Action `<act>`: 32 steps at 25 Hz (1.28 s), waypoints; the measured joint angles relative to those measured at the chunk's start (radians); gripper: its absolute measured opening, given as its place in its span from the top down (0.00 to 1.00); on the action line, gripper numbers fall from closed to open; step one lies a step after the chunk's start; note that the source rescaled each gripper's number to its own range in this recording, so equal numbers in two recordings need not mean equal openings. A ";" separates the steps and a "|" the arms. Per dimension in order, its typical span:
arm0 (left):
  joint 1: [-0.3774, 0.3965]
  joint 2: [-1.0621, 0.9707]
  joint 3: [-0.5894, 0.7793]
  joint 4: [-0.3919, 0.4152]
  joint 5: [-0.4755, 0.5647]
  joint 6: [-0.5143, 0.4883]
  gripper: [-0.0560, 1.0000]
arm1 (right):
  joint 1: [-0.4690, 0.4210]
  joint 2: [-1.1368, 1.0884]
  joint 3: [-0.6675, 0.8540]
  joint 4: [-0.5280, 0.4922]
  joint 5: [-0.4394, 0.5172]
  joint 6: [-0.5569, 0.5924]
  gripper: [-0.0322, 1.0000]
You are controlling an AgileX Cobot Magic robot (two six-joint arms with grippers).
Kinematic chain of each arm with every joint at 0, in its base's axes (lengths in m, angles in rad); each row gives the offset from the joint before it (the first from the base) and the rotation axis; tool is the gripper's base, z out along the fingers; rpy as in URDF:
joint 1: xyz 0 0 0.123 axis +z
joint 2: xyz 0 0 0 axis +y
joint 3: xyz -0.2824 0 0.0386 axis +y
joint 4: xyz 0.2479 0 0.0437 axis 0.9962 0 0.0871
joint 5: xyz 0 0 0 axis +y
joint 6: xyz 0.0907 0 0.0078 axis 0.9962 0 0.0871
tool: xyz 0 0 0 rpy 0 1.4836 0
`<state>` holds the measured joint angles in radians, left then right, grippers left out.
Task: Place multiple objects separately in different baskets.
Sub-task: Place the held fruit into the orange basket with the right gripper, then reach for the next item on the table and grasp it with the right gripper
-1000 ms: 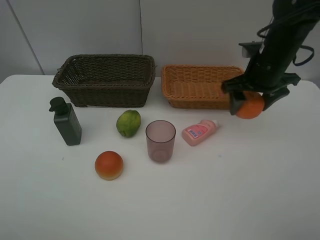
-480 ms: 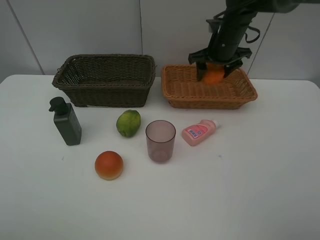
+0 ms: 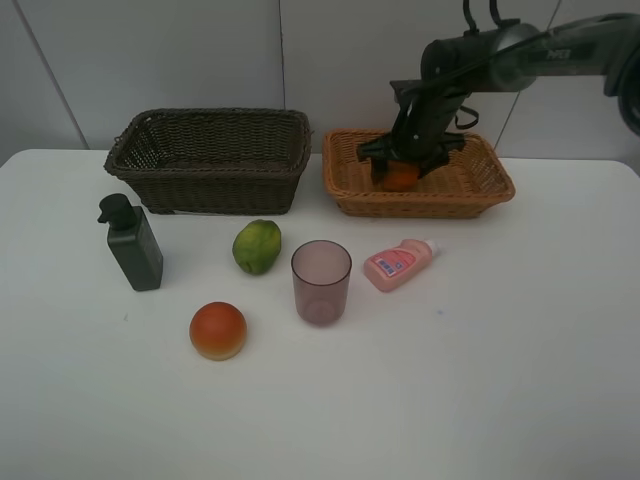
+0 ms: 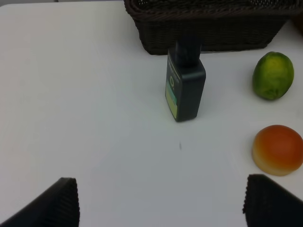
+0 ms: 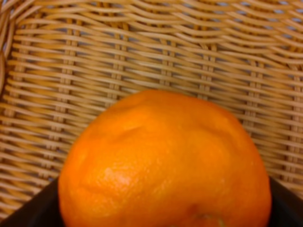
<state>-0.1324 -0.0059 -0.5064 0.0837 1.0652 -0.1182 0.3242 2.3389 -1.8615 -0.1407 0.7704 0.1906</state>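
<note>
Right gripper (image 3: 402, 169) clasps the orange (image 3: 400, 179) inside the tan basket (image 3: 432, 206), beside the dark basket (image 3: 210, 185).

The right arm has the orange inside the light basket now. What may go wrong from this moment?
1. The orange is round and the light basket is shallow; if the right gripper opens too high, the fruit may roll or bounce out.
2. The gripper sits low between the wicker walls; lifting out at an angle might snag and drag the basket, perhaps toward the pink bottle lying in front of it.
</note>
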 joint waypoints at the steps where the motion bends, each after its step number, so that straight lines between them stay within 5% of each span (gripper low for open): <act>1: 0.000 0.000 0.000 0.000 0.000 0.000 0.09 | 0.000 0.001 0.000 0.000 -0.003 0.000 0.48; 5: 0.000 0.000 0.000 0.000 0.000 0.000 0.09 | 0.000 0.001 0.000 0.000 -0.007 0.000 0.46; 10: 0.000 0.000 0.000 0.000 0.000 0.000 0.09 | 0.001 -0.028 0.000 0.000 0.012 0.000 0.19; 18: 0.000 0.000 0.000 0.000 0.000 0.000 0.09 | 0.046 -0.174 0.018 0.000 0.177 0.000 0.14; 25: 0.000 0.000 0.000 0.000 0.000 0.000 0.09 | 0.075 -0.387 0.291 0.012 0.155 0.001 0.13; 32: 0.000 0.000 0.000 0.000 0.000 0.000 0.09 | 0.100 -0.581 0.636 0.123 -0.024 0.149 0.13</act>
<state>-0.1324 -0.0059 -0.5064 0.0837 1.0652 -0.1182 0.4242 1.7575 -1.2250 -0.0179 0.7469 0.3400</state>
